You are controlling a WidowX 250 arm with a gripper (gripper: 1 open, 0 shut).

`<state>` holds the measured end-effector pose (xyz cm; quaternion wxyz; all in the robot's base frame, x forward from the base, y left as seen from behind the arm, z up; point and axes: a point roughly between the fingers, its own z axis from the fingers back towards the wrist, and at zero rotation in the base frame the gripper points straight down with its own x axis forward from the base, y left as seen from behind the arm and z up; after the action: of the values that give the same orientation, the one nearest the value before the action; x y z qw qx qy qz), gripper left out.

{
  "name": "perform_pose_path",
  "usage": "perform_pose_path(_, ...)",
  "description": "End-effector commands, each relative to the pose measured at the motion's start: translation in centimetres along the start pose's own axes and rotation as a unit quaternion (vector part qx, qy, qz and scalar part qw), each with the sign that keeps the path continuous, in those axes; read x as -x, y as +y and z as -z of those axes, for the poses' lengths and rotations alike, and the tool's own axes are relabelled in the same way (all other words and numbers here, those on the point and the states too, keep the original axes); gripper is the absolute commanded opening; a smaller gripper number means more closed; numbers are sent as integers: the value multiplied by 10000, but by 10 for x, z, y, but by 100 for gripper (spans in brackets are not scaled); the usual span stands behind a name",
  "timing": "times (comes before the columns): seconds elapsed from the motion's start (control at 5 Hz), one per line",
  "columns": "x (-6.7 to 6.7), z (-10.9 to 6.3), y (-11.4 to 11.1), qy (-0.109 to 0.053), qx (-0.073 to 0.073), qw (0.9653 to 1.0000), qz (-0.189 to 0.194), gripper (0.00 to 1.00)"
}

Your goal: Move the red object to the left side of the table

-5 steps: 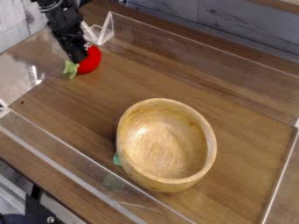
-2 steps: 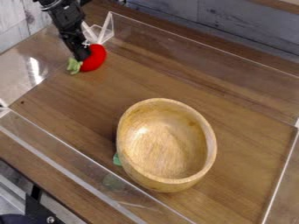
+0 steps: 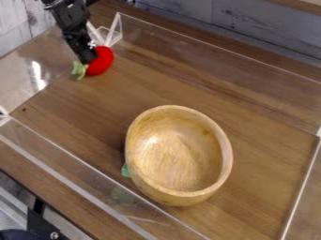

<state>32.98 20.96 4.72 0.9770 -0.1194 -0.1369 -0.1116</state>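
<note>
Pincer closed tight on the red object, pinching its left, green-capped end. Angled steeply down from the dark arm above, presumably to keep a small soft toy from slipping. Red object low at the tabletop, far left corner, just beside the clear acrylic wall; resting or hovering, cannot tell. Already at the left side, so probably near the end of the task, with only release and retreat left. Well apart, toward the near edge: round wooden bowl, upright and empty, clear of the pincer's path. Small green scrap tucked against the bowl's left base, no part of the job.
</note>
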Motion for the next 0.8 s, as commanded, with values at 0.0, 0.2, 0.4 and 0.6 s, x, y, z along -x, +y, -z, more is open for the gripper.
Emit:
perform_pose_path(0.0,-15,-12,7,-290,-246,9990,-242,0)
perform_pose_path(0.2,-18,-7,7,-366,-263,9973,-571,0)
perform_pose_path(0.4,-16,-5,4,-361,-206,9972,-626,0)
perform_pose_path(0.6,-13,-3,2,-339,-126,9970,-687,0)
